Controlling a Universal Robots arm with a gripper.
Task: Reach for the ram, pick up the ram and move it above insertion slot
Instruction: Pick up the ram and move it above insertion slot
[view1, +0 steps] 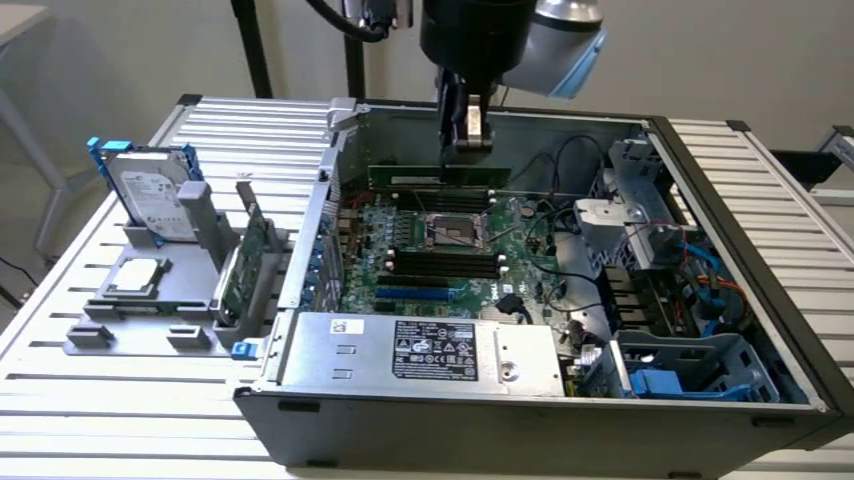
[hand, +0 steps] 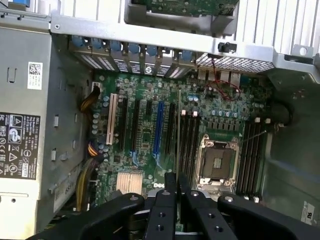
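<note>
So the claw (view1: 467, 140) is clamped on the ram (view1: 438, 178), pinching its top edge about mid-length, and the stick hangs edge-down inside the open computer case (view1: 747, 250) over the motherboard (view1: 441, 250). In the exterior view its long axis runs left to right, parallel to the black memory slots (view1: 441, 262) below, near the CPU socket (view1: 451, 228). From the wrist view the ram (hand: 179, 125) looks like a thin edge lined up with the slots (hand: 189, 145), hovering above, not seated.
</note>
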